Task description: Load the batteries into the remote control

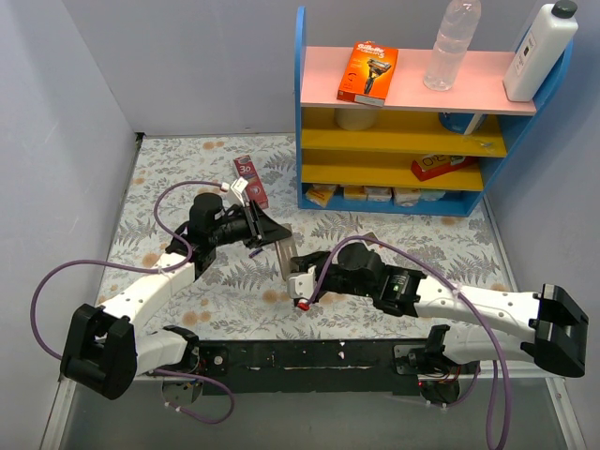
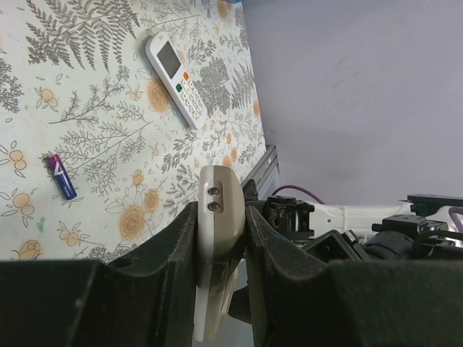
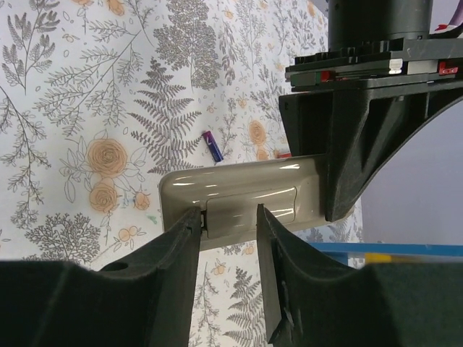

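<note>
The left gripper (image 2: 221,215) is clamped on the beige plastic remote control (image 2: 215,189), over the fern-printed tablecloth (image 2: 87,108). The right gripper (image 3: 228,213), jaws parted, straddles the remote's back panel. One slim blue-purple battery (image 3: 213,145) lies on the cloth, apart from both grippers.

Two remotes (image 2: 176,81) (image 2: 219,217), one battery (image 2: 61,177)

A blue shelf unit (image 1: 412,86) with pink and yellow boards stands on a fern-print tablecloth (image 1: 187,169); grey walls (image 1: 187,66) rise behind and beside it.
</note>
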